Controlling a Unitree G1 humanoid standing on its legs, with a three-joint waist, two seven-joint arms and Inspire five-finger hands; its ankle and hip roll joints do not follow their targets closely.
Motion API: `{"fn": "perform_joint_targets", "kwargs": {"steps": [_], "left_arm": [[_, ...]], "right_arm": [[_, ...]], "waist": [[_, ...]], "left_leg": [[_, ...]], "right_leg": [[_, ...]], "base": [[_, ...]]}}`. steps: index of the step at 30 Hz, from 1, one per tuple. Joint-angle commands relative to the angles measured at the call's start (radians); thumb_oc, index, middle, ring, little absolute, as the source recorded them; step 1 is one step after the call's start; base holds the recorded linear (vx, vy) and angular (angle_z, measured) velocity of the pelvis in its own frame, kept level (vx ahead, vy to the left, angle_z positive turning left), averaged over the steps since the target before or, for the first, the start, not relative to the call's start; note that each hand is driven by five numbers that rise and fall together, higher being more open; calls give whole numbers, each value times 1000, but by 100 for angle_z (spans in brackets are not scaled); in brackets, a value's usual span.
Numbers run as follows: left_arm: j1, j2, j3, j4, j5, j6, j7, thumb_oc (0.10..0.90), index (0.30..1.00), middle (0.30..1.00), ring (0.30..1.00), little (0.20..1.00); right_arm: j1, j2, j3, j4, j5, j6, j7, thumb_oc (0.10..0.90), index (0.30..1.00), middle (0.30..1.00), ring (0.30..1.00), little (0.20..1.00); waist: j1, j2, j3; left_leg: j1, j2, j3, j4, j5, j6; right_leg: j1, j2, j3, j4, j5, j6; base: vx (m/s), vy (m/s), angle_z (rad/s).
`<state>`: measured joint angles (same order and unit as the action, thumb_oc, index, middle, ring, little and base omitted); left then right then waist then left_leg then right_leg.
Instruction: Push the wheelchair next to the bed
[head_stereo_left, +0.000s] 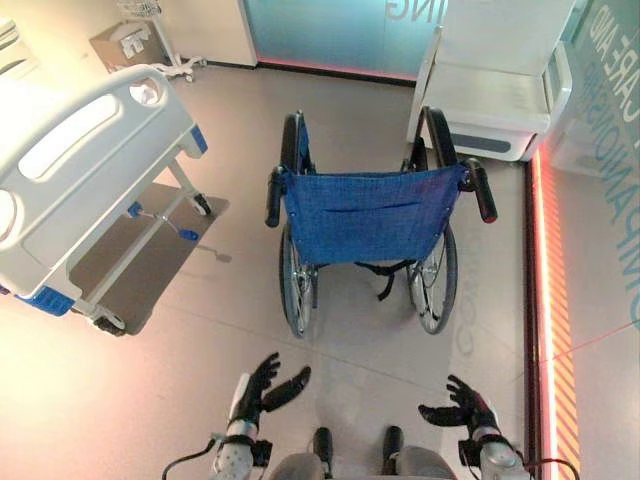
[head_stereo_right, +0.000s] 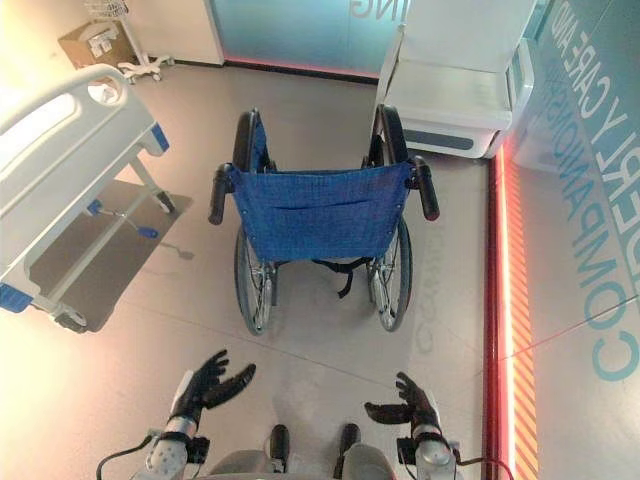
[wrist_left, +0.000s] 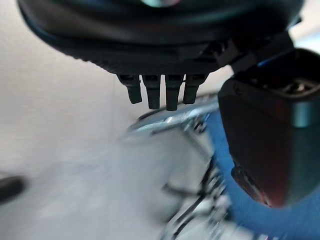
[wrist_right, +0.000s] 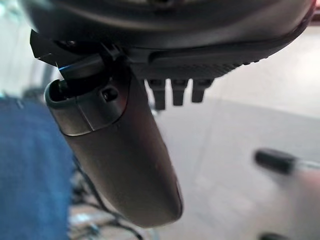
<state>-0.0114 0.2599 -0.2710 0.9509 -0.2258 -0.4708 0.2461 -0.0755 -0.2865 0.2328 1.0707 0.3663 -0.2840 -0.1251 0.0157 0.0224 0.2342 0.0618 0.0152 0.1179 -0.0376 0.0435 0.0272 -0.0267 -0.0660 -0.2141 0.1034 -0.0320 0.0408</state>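
A wheelchair (head_stereo_left: 368, 214) with a blue cloth back stands in the middle of the floor, its back toward me. Two black push handles stick out, the left handle (head_stereo_left: 273, 198) and the right handle (head_stereo_left: 482, 192). The white hospital bed (head_stereo_left: 80, 170) with blue corner bumpers stands at the left, apart from the wheelchair. My left hand (head_stereo_left: 262, 388) is low in front of me, open and holding nothing, well short of the handles. My right hand (head_stereo_left: 462, 405) is open too, at the lower right. The blue cloth (wrist_left: 235, 200) shows past my left hand's fingers (wrist_left: 155, 92).
A white armchair (head_stereo_left: 495, 85) stands just beyond the wheelchair at the back right. A glowing red strip (head_stereo_left: 545, 300) runs along the floor at the right. A cardboard box (head_stereo_left: 125, 42) and a wheeled stand (head_stereo_left: 165, 45) sit at the back left. A teal glass wall (head_stereo_left: 330, 30) closes the back.
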Motion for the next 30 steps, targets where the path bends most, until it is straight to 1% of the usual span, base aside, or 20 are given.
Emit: {"fn": "perform_joint_targets", "kwargs": {"steps": [1,2,3,4,6,7,9,10,13,15,18,19,22,27,28,30], "left_arm": [[-137,47,68,-77,-84,-60,112,800,900,900,900,900],[-174,65,98,-92,-96,-59,152,800,900,900,900,900],[-187,72,105,-98,-99,-73,181,800,900,900,900,900],[-222,107,125,-127,-122,-64,214,800,900,900,900,900],[-257,141,137,-153,-132,-64,241,800,900,900,900,900],[-286,168,137,-172,-136,-76,271,800,900,900,900,900],[-315,195,140,-204,-140,-70,308,800,900,900,900,900],[-350,222,141,-234,-145,-54,344,800,900,900,900,900],[-402,257,151,-279,-152,-16,370,800,900,900,900,900],[-446,290,159,-325,-163,25,379,800,900,900,900,900],[-496,326,163,-385,-178,57,375,800,900,900,900,900],[-525,348,159,-427,-187,88,361,800,900,900,900,900],[-564,375,150,-468,-198,112,333,800,900,900,900,900],[-643,421,107,-547,-201,156,298,800,900,900,900,900],[-665,430,88,-565,-199,181,281,800,900,900,900,900],[-684,442,67,-580,-192,198,254,800,900,900,900,900]], "right_arm": [[-113,-67,-41,-58,64,-79,-47,800,900,900,900,900],[-146,-89,-58,-52,53,-75,-59,800,900,900,900,900],[-157,-96,-60,-51,51,-74,-64,800,900,900,900,900],[-175,-115,-64,-63,48,-57,-72,800,900,900,900,900],[-187,-128,-64,-77,39,-38,-79,800,900,900,900,900],[-194,-136,-61,-77,33,-32,-83,800,900,900,900,900],[-200,-142,-58,-82,22,-21,-88,800,900,900,900,900],[-206,-148,-50,-82,17,-12,-90,800,900,900,900,900],[-203,-145,-35,-89,-6,-1,-102,800,900,900,900,900],[-193,-144,-22,-101,-39,8,-114,800,900,900,900,900],[-177,-138,-7,-110,-70,11,-129,800,900,900,900,900],[-166,-134,1,-115,-79,10,-137,800,900,900,900,900],[-156,-129,8,-123,-92,10,-147,800,900,900,900,900],[-160,-126,17,-118,-84,8,-156,800,900,900,900,900],[-164,-124,17,-112,-83,8,-158,800,900,900,900,900],[-168,-124,18,-105,-80,13,-162,800,900,900,900,900]], "waist": [[-3,-6,-9],[-7,-5,-12],[-8,-4,-12],[-14,-2,-15],[-22,3,-16],[-27,8,-17],[-33,14,-17],[-37,20,-18],[-46,29,-20],[-52,38,-18],[-58,45,-17],[-60,48,-16],[-63,49,-13],[-68,49,-1],[-69,49,2],[-69,50,5]], "left_leg": [[-20,3,-14,77,-106,-11],[-18,4,-14,77,-105,-12],[-16,4,-14,77,-104,-12],[-14,4,-15,80,-104,-13],[-13,4,-14,82,-104,-13],[-13,3,-13,83,-103,-14],[-13,1,-12,82,-104,-13],[-13,-1,-12,80,-105,-13],[-17,-4,-9,81,-108,-13],[-21,-7,-6,80,-109,-14],[-26,-8,-3,78,-109,-15],[-27,-8,0,77,-110,-16],[-30,-7,3,76,-112,-17],[-39,-5,9,76,-114,-17],[-40,-4,11,76,-115,-17],[-42,-4,13,76,-115,-17]], "right_leg": [[15,-32,11,13,-38,19],[15,-34,14,16,-37,20],[15,-35,15,18,-37,20],[15,-37,19,22,-37,21],[12,-40,22,26,-38,21],[9,-43,25,29,-38,21],[6,-45,30,31,-39,22],[3,-48,32,31,-40,23],[-2,-49,39,30,-43,22],[-6,-50,44,28,-45,21],[-10,-50,47,26,-47,21],[-11,-50,47,25,-49,20],[-13,-48,48,23,-51,19],[-23,-43,51,24,-53,19],[-24,-41,52,24,-53,19],[-27,-40,53,24,-52,20]], "base": [[0,0,0],[0,0,0],[0,0,0],[0,0,0],[-2,42,5],[-13,55,6],[-15,63,2],[-17,68,0],[-24,58,0],[-27,48,-3],[-19,32,-5],[-8,10,-3],[-8,-1,-1],[-37,-13,-6],[-36,-24,-8],[-27,-22,-5]]}}
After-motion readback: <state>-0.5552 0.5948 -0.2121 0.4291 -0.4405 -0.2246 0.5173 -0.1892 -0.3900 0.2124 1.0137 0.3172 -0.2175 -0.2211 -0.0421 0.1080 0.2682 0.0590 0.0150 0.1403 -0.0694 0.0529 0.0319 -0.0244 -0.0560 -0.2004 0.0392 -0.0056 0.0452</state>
